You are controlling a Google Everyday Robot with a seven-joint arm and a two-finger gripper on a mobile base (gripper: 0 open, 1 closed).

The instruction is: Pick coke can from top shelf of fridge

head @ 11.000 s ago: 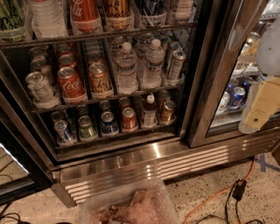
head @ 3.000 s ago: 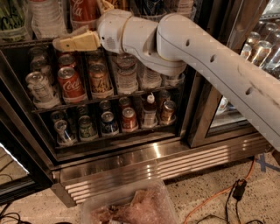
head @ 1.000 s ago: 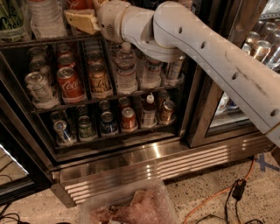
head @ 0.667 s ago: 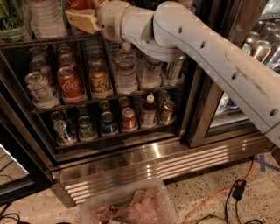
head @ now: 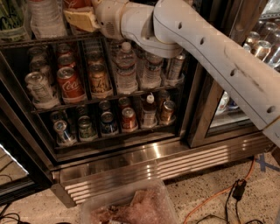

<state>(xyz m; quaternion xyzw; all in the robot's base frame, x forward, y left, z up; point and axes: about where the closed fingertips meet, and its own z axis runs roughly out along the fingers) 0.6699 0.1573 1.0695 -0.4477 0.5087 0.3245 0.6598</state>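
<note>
The fridge (head: 131, 159) stands open in front of me, with wire racks full of drinks. The top shelf (head: 39, 40) runs along the top of the camera view. A red coke can (head: 75, 3) stands on it, cut off by the frame's top edge and partly hidden by my gripper. My gripper (head: 81, 19) is at the top left, reaching into the top shelf, right in front of and against the lower part of that can. The white arm (head: 210, 48) runs from the right edge across the fridge.
An empty clear plastic holder stands left of the coke can. The shelf below holds another red cola can (head: 70, 83), a gold-orange can (head: 98, 81), silver cans and water bottles (head: 127, 65). A clear plastic bin (head: 131, 205) and an orange cable (head: 210, 201) lie on the floor.
The arm came in from the right and rose from the shelf rail to the top shelf. Over the last second the gripper has stayed at the coke can.
</note>
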